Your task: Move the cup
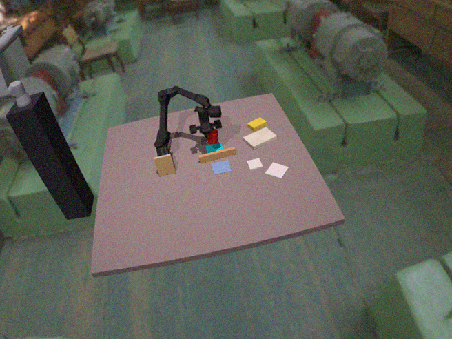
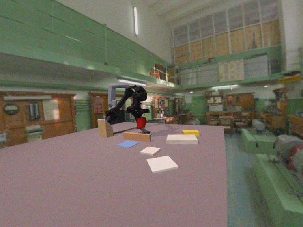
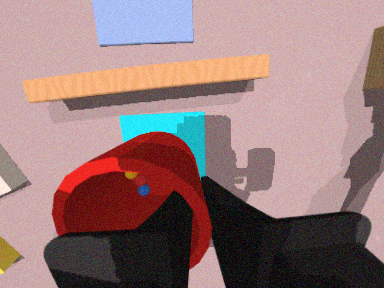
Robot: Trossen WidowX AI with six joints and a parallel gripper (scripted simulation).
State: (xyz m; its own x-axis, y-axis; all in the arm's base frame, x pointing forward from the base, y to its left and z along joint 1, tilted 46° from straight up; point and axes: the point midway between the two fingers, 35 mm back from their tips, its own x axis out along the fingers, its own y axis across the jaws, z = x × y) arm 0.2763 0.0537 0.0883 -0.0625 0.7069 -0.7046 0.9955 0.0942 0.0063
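Red cup (image 3: 131, 192), wall clamped in the pincer (image 3: 196, 200), hanging upright just above the cyan pad (image 3: 162, 129), wooden bar (image 3: 145, 77) beyond.

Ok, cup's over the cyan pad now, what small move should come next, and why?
Probably lower it straight down, keeping it upright. The gripper is shut on the red cup, which hangs above the cyan pad, past the wooden bar. The marbles lie inside, so avoid tilting.

In the wrist view the cup (image 3: 125, 200) hides the near part of the cyan pad (image 3: 165, 127); the claw (image 3: 195, 200) body is cut off by the bottom edge.
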